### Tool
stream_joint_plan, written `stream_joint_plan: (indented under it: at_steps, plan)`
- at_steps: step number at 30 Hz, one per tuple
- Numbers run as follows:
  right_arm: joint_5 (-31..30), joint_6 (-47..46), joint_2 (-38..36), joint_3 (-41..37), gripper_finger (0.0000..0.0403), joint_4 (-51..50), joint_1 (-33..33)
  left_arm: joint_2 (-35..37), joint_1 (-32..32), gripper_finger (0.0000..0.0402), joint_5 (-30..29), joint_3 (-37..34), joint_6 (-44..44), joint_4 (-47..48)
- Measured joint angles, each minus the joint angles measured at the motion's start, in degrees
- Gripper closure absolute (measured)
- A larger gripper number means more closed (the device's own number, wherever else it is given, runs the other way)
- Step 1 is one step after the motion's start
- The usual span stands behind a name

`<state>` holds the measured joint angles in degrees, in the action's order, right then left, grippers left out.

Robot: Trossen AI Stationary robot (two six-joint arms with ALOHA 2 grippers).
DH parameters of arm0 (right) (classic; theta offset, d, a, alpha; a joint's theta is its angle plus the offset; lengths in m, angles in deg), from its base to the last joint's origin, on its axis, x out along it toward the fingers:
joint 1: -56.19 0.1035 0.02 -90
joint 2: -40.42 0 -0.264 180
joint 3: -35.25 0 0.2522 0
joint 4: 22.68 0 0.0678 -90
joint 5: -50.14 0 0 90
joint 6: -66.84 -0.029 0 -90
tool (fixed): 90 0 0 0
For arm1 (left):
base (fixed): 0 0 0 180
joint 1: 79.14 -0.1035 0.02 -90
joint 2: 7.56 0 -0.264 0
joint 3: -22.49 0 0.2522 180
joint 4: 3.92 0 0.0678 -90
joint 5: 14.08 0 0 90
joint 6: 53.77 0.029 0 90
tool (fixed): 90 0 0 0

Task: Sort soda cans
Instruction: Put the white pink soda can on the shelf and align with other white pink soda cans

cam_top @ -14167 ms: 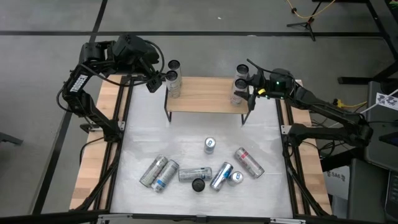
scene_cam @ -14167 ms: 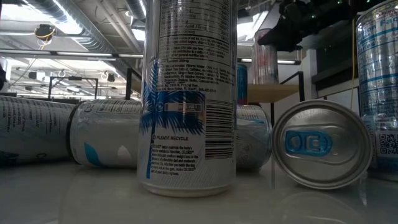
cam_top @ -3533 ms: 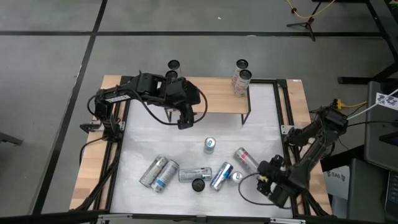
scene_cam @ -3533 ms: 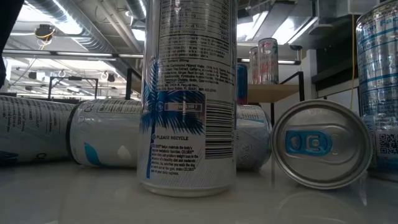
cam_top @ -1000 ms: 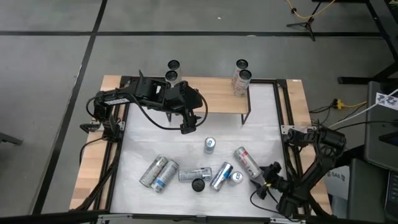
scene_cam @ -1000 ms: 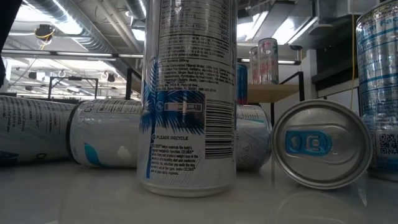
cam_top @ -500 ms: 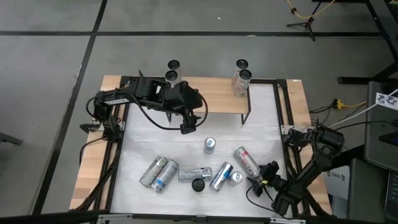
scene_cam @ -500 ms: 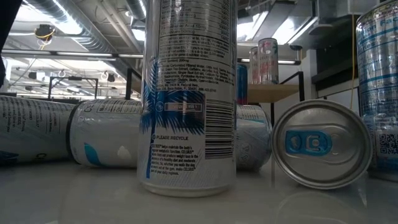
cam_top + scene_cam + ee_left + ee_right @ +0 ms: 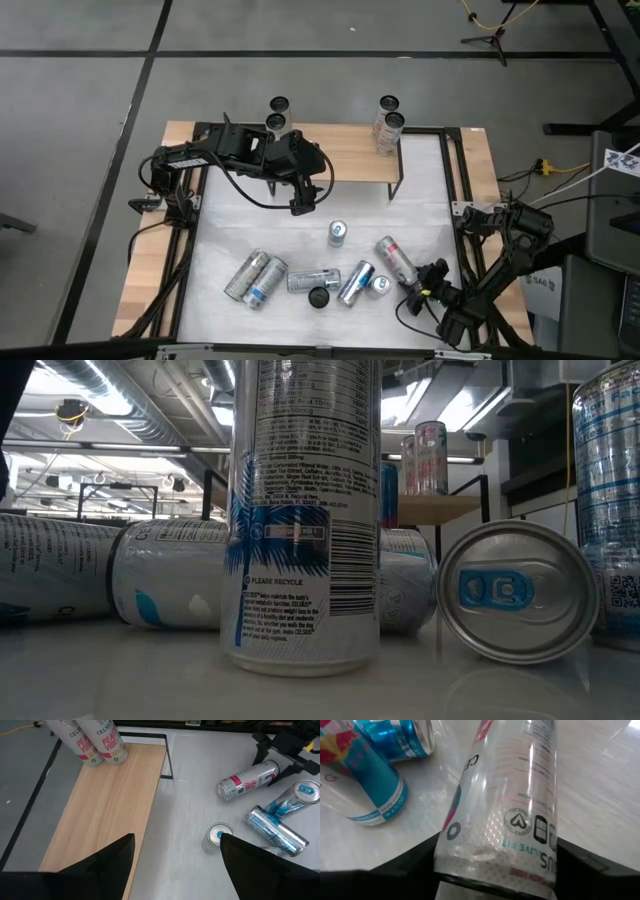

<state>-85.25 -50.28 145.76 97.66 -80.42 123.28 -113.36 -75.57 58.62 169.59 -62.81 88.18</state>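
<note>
Several slim silver soda cans lie or stand in a cluster near the table's front; among them are a blue-labelled lying can (image 9: 355, 283) and an upright can (image 9: 337, 233). A red-marked can (image 9: 394, 257) lies on its side at the cluster's right. My right gripper (image 9: 416, 283) is open, with a finger on each side of that can's near end (image 9: 495, 865). My left gripper (image 9: 300, 205) is open and empty above the table, by the front edge of the wooden shelf (image 9: 340, 155). Two cans (image 9: 277, 115) stand at the shelf's left end and two red-labelled cans (image 9: 386, 125) at its right. My right gripper comes low from the table's near right corner, along the red-marked can, with its fingers (image 9: 420, 862) beside the can's near end (image 9: 470, 855). I cannot tell whether they touch it. The can lies on its side on the table.
A dark-topped can (image 9: 319, 297) stands at the cluster's front. Two more cans (image 9: 256, 278) lie at the left. In the low view an upright blue-labelled can (image 9: 300, 520) fills the middle. There is bare table (image 9: 240, 220) between the shelf and the cluster.
My right gripper has come down from the shelf's right end to the red-marked can's near end. My left arm has moved toward the table's middle.
</note>
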Motion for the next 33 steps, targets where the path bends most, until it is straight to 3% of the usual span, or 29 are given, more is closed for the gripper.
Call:
stream_joint_plan:
  at_steps: [5, 13, 28, 33]
  plan:
    - [-0.04, -0.02, -0.03, 0.02, 0.0147, -0.03, 0.00, 0.00, 0.00, 0.0117, 0.00, 0.00, 0.00, 0.00]
    - [5.78, 0.46, -3.67, 0.07, 0.0137, -1.86, -0.01, 0.00, 0.00, 0.0117, 0.00, 0.00, 0.00, -0.01]
    - [17.29, 6.58, -20.75, 0.07, 0.0141, -3.00, -0.04, 0.00, 0.00, 0.0117, 0.00, -0.01, 0.04, -0.23]
    - [21.96, 6.63, -26.57, 0.07, 0.0140, -4.20, -0.53, 0.15, 0.00, 0.0117, -0.04, -3.25, 0.58, -5.93]
